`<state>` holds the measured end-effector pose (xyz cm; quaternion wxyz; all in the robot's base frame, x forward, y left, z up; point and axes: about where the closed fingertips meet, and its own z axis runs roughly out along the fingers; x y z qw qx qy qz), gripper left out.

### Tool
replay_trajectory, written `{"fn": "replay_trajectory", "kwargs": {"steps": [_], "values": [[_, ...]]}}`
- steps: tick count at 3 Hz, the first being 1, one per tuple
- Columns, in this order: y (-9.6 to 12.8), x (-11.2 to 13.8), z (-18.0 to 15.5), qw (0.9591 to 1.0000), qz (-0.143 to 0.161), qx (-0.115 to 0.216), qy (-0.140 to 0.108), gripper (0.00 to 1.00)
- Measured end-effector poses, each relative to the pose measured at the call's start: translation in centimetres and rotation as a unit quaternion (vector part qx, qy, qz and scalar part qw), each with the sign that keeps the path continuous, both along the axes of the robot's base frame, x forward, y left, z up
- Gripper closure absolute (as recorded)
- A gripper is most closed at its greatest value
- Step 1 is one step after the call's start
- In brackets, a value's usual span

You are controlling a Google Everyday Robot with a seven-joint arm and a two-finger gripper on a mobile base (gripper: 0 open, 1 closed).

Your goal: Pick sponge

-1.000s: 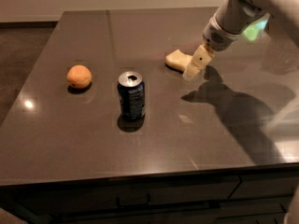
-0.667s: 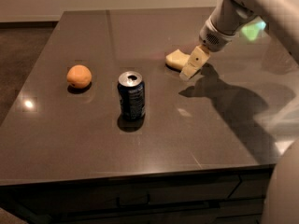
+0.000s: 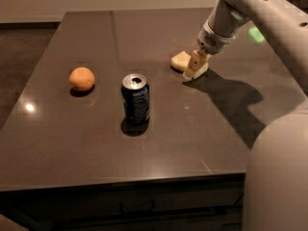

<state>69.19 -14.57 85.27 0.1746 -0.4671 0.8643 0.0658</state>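
A dark, glossy tabletop (image 3: 96,37) is seen from above its near edge, and three things are set on it. The sponge (image 3: 178,60), a pale yellow foam block, is laid flat in the right half of the tabletop, nearer the far edge than the near edge and well in from the right edge. The gripper (image 3: 195,71) is held low at the sponge's right end, touching it or just above it; which of the two cannot be told. The left part of the sponge and some of its right end are left uncovered. Whether the gripper is parted or closed on the sponge cannot be told from this view. The gripper is carried by a cream-coloured arm (image 3: 231,13), which is reached in from the far right corner and angled down toward the tabletop. A broad shadow (image 3: 231,100) is cast on the tabletop toward the right edge. A blue soda can (image 3: 135,100) is stood upright near the middle of the tabletop, its opened top turned to the camera, well apart from the sponge and closer to the near edge. An orange (image 3: 81,79) is placed beside the left edge, apart from the can. A small green glow (image 3: 256,34) is reflected near the right edge. The robot's rounded body (image 3: 276,177) is seen off the near right corner.
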Motion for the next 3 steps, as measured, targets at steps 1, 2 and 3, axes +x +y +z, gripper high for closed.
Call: {"fn": "replay_trajectory", "kwargs": {"steps": [1,2,3], "values": [[0.1,0.1,-0.3,1.0,0.001,0.001,0.01,0.56],[0.4,-0.3,0.3,0.9999,0.007,0.006,0.01,0.78],[1.0,-1.3,2.7,0.9996,0.019,0.02,-0.005,1.0]]}}
